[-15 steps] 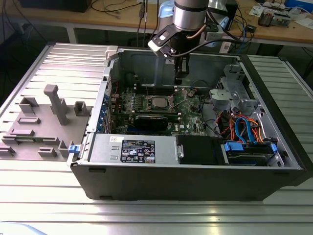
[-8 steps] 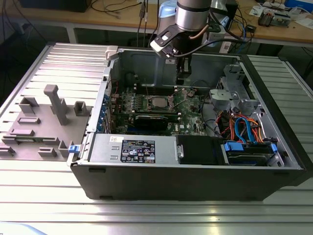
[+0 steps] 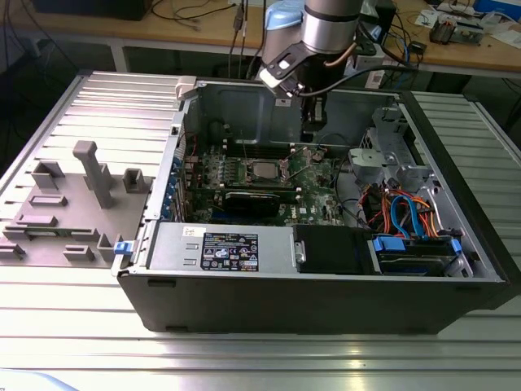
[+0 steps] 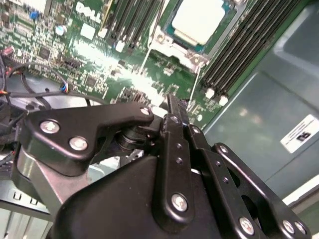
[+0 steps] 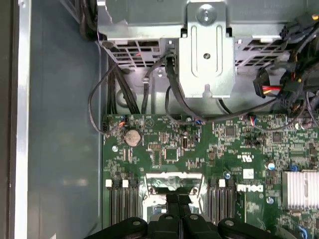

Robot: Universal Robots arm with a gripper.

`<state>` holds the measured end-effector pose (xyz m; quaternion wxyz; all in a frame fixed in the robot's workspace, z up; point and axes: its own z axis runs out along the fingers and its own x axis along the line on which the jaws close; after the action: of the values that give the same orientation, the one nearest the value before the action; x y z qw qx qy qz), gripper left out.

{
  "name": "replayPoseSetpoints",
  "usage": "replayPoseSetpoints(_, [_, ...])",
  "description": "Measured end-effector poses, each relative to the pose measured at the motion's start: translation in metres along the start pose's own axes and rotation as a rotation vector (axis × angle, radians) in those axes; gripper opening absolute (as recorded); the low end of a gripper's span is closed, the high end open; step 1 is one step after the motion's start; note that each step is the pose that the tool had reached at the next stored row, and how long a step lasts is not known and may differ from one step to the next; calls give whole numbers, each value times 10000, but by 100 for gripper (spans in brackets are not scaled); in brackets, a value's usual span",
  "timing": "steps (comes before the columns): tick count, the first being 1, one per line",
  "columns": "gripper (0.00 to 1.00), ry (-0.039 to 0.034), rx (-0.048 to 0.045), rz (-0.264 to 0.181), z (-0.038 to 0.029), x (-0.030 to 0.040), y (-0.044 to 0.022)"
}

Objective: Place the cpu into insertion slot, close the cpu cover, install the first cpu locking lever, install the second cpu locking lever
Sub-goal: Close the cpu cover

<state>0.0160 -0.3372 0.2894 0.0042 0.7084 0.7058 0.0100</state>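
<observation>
The cpu [image 3: 263, 170] lies flat in the insertion slot [image 3: 247, 173] on the green motherboard, its silver top [image 4: 198, 20] showing. The silvery cpu cover [image 4: 173, 50] sits down around the chip. Thin wire locking levers [image 4: 148, 50] stick up and out from the socket; they are not latched. My gripper [image 3: 313, 137] hangs just above the board on the exterior view's right of the socket, its black fingers [image 4: 175, 130] pressed together with nothing between them. In the first wrist view the fingertips [image 5: 172, 200] sit over the edge of the cover [image 5: 172, 178].
The board lies inside an open dark computer case [image 3: 326, 301] on a ribbed metal table. Black memory slots [image 4: 249, 40] flank the socket. A metal drive cage [image 5: 207, 55] and bundled cables [image 3: 399, 212] crowd the exterior view's right. A grey fixture [image 3: 89, 175] stands on the exterior view's left.
</observation>
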Motion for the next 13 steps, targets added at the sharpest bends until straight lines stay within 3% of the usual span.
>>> replayPoseSetpoints(7, [11, -1, 0, -3, 96, 0, 116])
replayPoseSetpoints(8, [11, -2, 0, -1, 129, 0, 157])
replayPoseSetpoints(9, [11, -3, 0, -2, 177, 2, 246])
replayPoseSetpoints(13, [11, -4, 0, -2, 258, 3, 337])
